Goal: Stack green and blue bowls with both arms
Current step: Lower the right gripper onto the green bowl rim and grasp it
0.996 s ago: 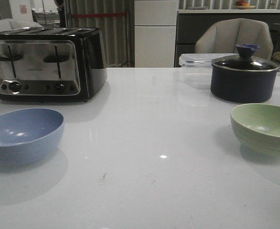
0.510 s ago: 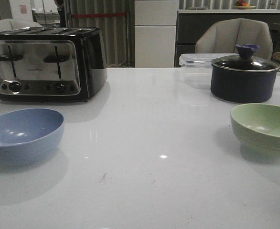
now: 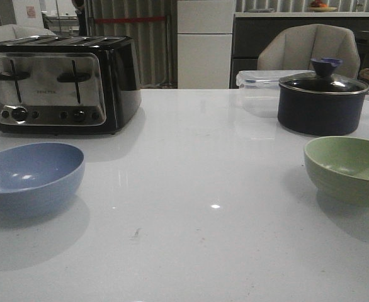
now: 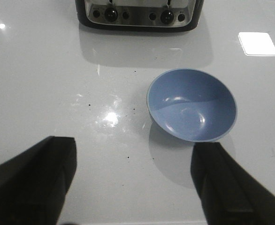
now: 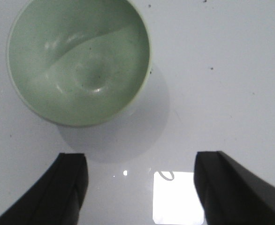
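Observation:
The dusty blue bowl (image 3: 32,176) sits upright and empty on the white table at the front left; it also shows in the left wrist view (image 4: 192,104). The pale green bowl (image 3: 349,168) sits upright and empty at the right; it also shows in the right wrist view (image 5: 79,60). My left gripper (image 4: 138,159) is open and empty above the table, short of the blue bowl, which lies off toward one finger. My right gripper (image 5: 141,171) is open and empty above the table, short of the green bowl. Neither gripper shows in the front view.
A black and chrome toaster (image 3: 58,82) stands at the back left, behind the blue bowl. A dark lidded pot (image 3: 323,100) and a clear plastic box (image 3: 257,88) stand at the back right, behind the green bowl. A chair (image 3: 307,47) stands beyond the table.

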Available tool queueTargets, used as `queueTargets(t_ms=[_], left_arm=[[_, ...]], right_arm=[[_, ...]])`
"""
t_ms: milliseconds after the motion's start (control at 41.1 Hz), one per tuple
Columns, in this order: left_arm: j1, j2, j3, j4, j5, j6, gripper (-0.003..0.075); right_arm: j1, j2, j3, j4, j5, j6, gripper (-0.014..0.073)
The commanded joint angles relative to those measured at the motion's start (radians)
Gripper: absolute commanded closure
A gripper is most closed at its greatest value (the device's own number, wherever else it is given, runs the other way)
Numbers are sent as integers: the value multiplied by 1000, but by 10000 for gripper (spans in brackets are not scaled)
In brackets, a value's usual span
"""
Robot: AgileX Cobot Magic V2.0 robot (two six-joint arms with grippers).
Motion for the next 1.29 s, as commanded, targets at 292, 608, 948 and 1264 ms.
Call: queueTargets(t_ms=[292,608,948,1264], left_arm=[[1,10,-31,-9,-74,-7,157],[1,10,-31,-9,-74,-7,157],[1,10,-31,-13,-74,-7,157],[1,10,-31,-13,-74,-7,157]], right_arm=[[-5,343,-278,-24,-70,-18,18],[-16,521,-400,-42,8,-73,18],[-52,605,-418,49,27,-193,153],[-52,612,-418,54,24,-193,375]])
